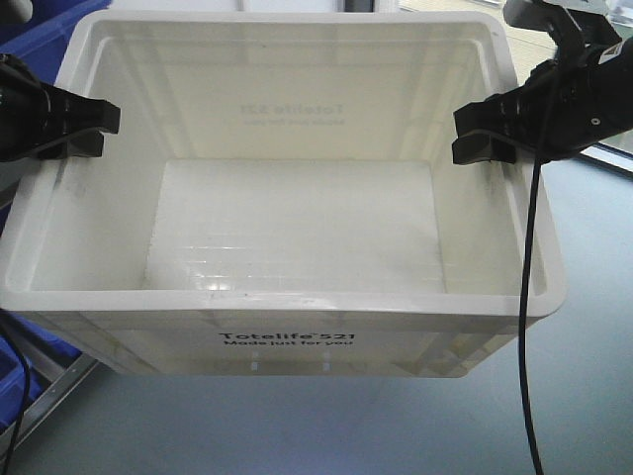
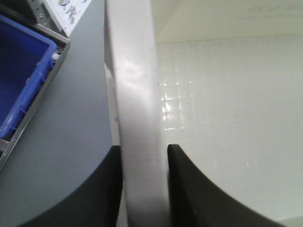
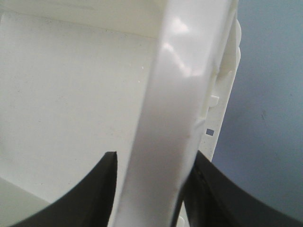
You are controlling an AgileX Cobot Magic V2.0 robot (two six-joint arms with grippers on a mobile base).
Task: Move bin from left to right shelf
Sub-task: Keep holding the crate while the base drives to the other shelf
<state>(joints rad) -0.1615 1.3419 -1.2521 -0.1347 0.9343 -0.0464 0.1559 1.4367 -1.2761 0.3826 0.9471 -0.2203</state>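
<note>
While hands (image 1: pixel 99 132) (image 1: pixel 465 137) clamp bin (image 1: pixel 297 299), blue bin (image 2: pixel 23 71) lies left.

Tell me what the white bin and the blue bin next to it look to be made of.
The white bin: moulded plastic, glossy, likely slightly translucent; bright glare on the rim, and the print shows reversed through the far wall. The blue bin: probably plastic too, duller sheen; little of it shows.

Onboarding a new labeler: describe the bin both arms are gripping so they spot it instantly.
Look at the gray surface; the large open rectangular tote fills the middle above it, its side rims clamped by the left pincer and right pincer. Unlike the blue bins at left, it is white, printed "Totelife 521" in front.
</note>
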